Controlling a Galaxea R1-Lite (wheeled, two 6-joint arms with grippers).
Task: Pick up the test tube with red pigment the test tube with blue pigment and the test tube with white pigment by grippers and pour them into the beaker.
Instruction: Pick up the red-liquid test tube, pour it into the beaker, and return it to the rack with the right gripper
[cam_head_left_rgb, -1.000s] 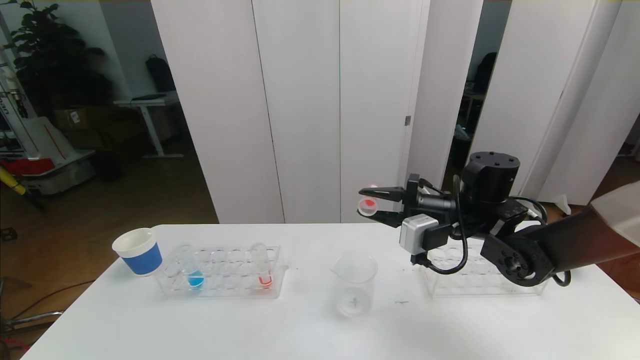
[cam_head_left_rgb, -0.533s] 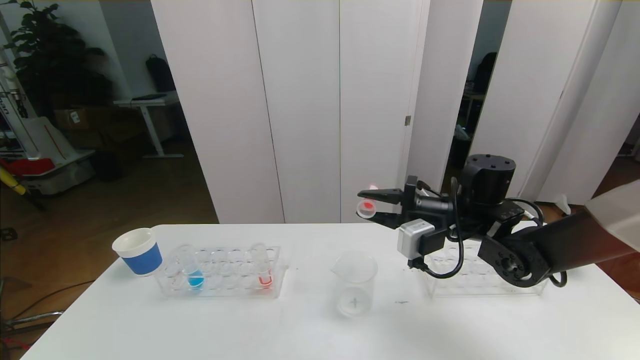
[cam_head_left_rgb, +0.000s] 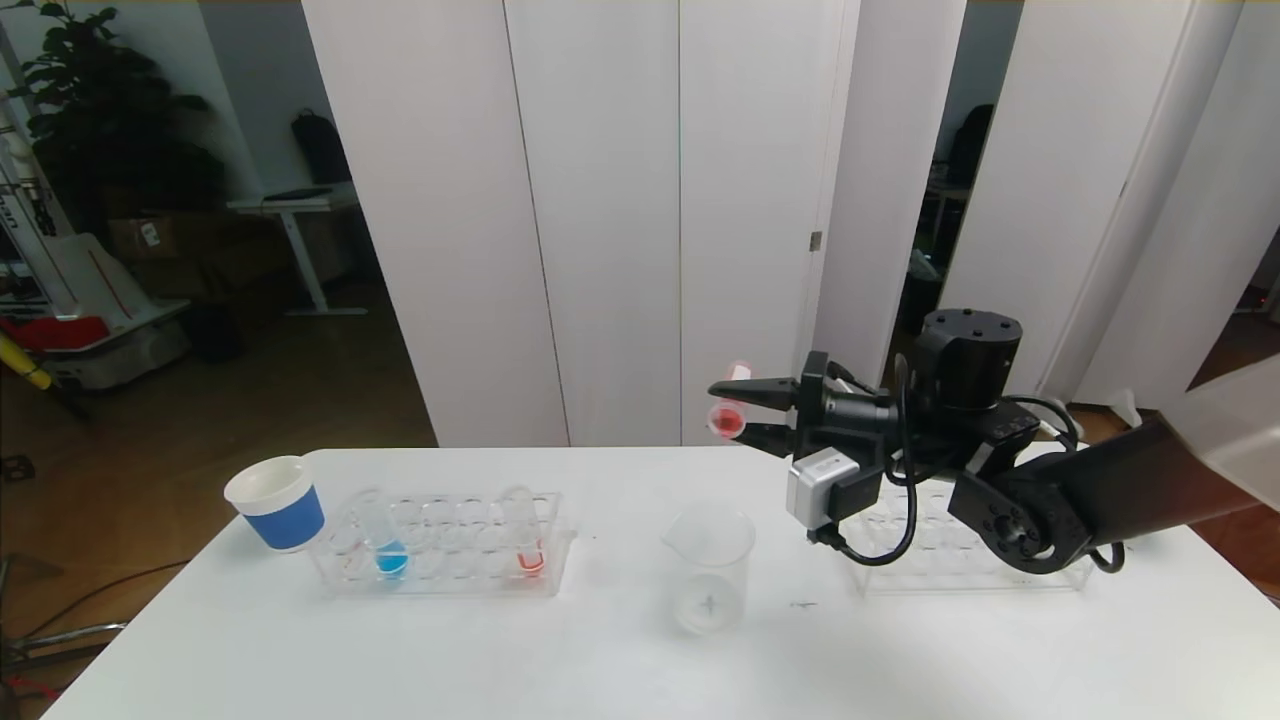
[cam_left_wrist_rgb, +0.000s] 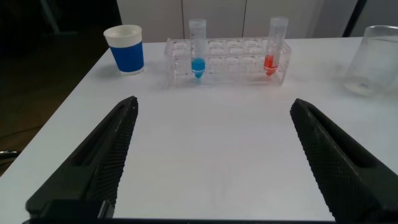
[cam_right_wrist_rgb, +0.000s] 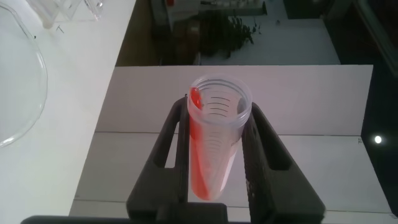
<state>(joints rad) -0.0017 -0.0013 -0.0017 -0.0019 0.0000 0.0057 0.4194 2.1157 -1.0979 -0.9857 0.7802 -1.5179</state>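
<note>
Gripping red tube (cam_right_wrist_rgb: 214, 149), right claw (cam_head_left_rgb: 737, 412), seemingly above beaker (cam_head_left_rgb: 709, 570)

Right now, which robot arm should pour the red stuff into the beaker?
The right. Its right gripper is shut on the tilted red test tube, above and behind the beaker. The left gripper is open, empty, low over the table.

right end effector (cam_head_left_rgb: 745, 412) raised, clamped (left (cam_left_wrist_rgb: 211, 162) spread)

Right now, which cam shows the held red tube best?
Right wrist view: the red tube is mid-frame, clamped between the right gripper fingers, open mouth facing the camera. Head view shows it small, above the beaker. Left wrist view misses it.
</note>
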